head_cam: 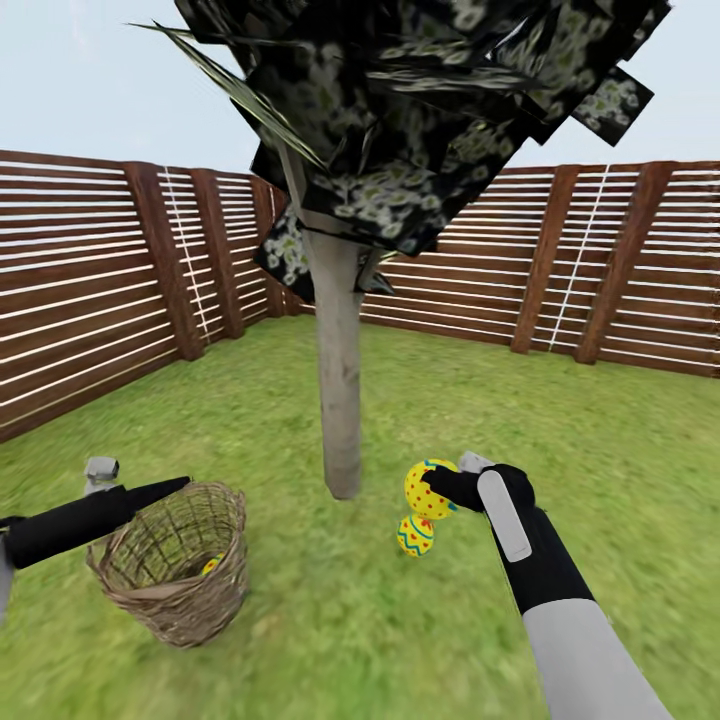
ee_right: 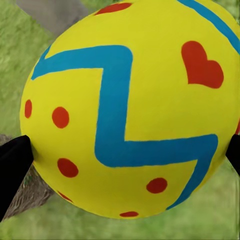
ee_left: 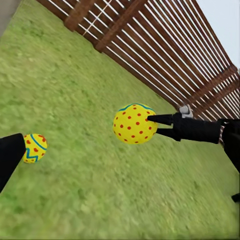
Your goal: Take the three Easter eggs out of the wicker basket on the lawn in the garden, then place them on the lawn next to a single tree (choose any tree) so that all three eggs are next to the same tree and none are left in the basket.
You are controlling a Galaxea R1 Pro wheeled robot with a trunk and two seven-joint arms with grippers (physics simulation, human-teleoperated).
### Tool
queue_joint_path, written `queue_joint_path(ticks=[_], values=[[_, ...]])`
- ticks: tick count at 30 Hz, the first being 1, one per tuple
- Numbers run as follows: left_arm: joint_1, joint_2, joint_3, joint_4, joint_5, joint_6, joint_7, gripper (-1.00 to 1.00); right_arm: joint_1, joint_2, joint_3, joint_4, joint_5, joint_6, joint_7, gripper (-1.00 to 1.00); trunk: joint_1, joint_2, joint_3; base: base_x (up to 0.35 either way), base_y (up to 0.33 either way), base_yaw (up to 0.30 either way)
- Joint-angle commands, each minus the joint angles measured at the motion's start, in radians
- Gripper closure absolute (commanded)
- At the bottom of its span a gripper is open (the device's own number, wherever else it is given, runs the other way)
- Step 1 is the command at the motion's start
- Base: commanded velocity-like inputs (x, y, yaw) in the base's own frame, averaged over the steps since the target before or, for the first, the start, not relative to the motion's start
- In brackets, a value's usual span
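The right hand (head_cam: 440, 490) is clamped on a yellow egg (head_cam: 430, 488), its two dark fingertips (ee_right: 14, 165) pressing opposite sides of the shell, and it holds the egg in the air just beside the grey tree trunk (head_cam: 337, 380). A second egg (head_cam: 415, 535) already lies on the lawn (head_cam: 350, 620) directly below, close to the foot of the trunk, and a patch of yellow low inside the wicker basket (head_cam: 180, 570) looks like the third egg (head_cam: 211, 566), so the job seems about a third done. The step in hand is setting this egg down, and doing it well means lowering it until the shell touches the grass before letting go, since an egg dropped from this height would likely roll. It should come down a little aside from the egg on the ground, on the trunk side rather than on top of it, so neither is knocked away. The fingers should part slowly and the arm lift straight up. The left hand (head_cam: 100, 470) hangs over the basket rim, near the fence (head_cam: 90, 300) side; I cannot tell whether it is parted or closed.
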Motion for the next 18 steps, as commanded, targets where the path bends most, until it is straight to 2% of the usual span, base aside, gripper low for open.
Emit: queue_joint_path(ticks=[1,10,18], values=[[0.000,0.000,0.000,-0.001,0.001,0.010,-0.003,-1.00,-0.001,0.000,0.000,-0.001,-0.010,0.001,-0.009,1.00,0.000,0.000,0.000,0.000,-0.308,-0.177],[0.000,0.000,-0.001,-0.001,0.000,0.010,-0.001,-1.00,-0.001,0.000,-0.001,0.001,-0.011,-0.016,-0.009,1.00,0.000,0.000,0.009,0.000,-0.308,-0.150],[0.000,0.000,-0.001,-0.001,0.000,0.010,0.000,-1.00,-0.001,0.000,0.000,0.011,-0.011,-0.021,-0.009,1.00,0.000,0.000,0.010,0.000,-0.308,-0.018]])
